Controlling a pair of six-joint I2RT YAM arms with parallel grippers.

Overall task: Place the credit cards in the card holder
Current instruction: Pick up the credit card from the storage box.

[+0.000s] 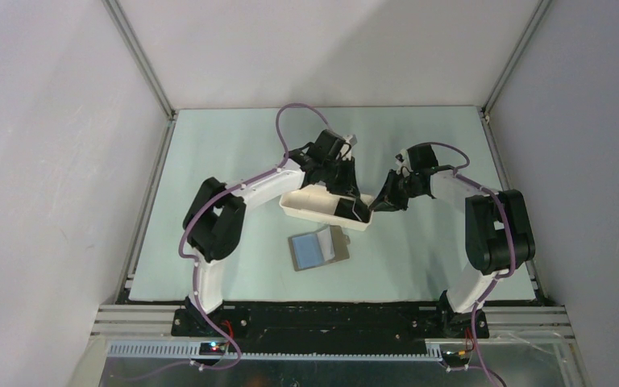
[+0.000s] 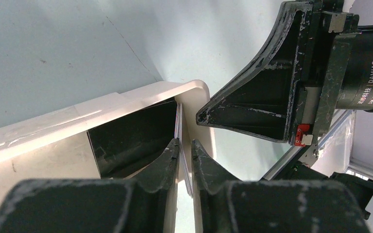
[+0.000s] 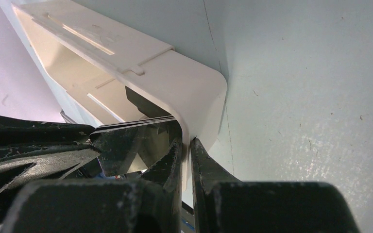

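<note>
Left wrist: credit cards (image 2: 131, 138) partly behind white tray (image 2: 43, 131) wall

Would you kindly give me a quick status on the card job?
Right tool clamped on white tray's end wall. Left tool straddling credit cards inside it, grip unclear. Card holder lies open, clear of both tools.

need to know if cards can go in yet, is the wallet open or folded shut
Open: the card holder lies unfolded, its light blue inside facing up in the top view.
</note>
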